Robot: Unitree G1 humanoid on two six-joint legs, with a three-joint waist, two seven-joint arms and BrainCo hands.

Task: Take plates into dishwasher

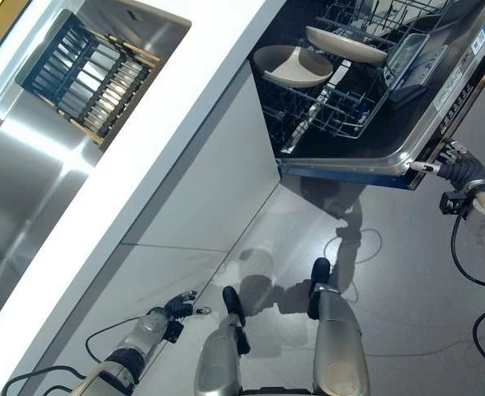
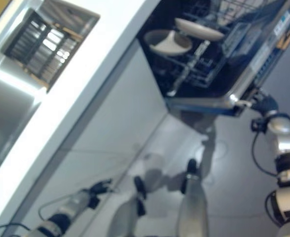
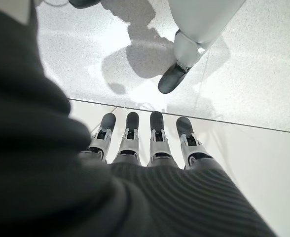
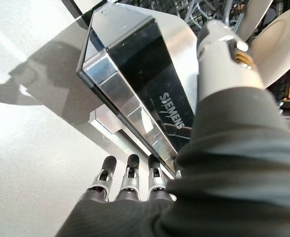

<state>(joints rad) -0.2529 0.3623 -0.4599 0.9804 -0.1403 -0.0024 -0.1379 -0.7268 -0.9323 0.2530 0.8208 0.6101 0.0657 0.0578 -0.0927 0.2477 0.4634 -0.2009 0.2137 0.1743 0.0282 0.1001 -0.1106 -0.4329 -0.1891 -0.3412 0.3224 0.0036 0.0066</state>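
The dishwasher stands open, its door (image 1: 453,99) folded down. Two cream plates (image 1: 292,66) (image 1: 346,45) stand in the lower wire rack (image 1: 325,115). My right hand (image 1: 459,167) is at the door's outer corner. In the right wrist view its straight fingers (image 4: 129,174) reach under the door's steel front edge (image 4: 135,118) and its thumb (image 4: 224,47) lies above it, so the hand is open and holds nothing. My left hand (image 1: 179,307) hangs low by the white cabinet front, fingers (image 3: 157,133) straight and empty.
A white counter (image 1: 185,107) runs diagonally across the view. A steel sink (image 1: 28,190) at upper left holds a dark slatted drying rack (image 1: 90,74). Grey floor (image 1: 391,280) lies under the open door.
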